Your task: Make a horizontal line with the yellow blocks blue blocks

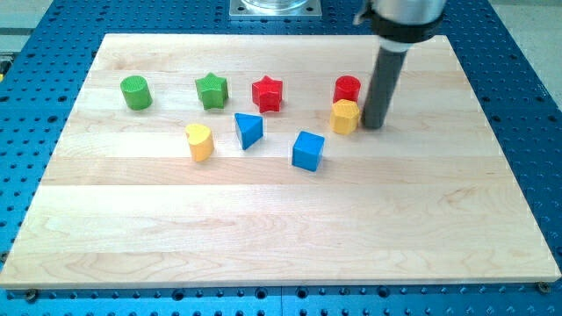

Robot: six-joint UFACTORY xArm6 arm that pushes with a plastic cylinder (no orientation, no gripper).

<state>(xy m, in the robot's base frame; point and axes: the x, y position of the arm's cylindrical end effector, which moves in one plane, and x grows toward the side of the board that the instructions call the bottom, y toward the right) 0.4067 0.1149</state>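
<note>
A yellow heart-shaped block (200, 141) lies left of centre. A blue triangular block (248, 130) sits just to its right. A blue cube (308, 150) lies further right and a little lower. A second yellow block (345, 115), roughly hexagonal, sits to the upper right of the cube. My tip (373, 125) stands on the board just to the right of this yellow block, close to it or touching it.
A red cylinder (348, 89) sits just above the right yellow block. A red star (267, 93), a green star (211, 90) and a green cylinder (135, 92) lie in a row along the upper board. The wooden board (281, 246) rests on a blue perforated table.
</note>
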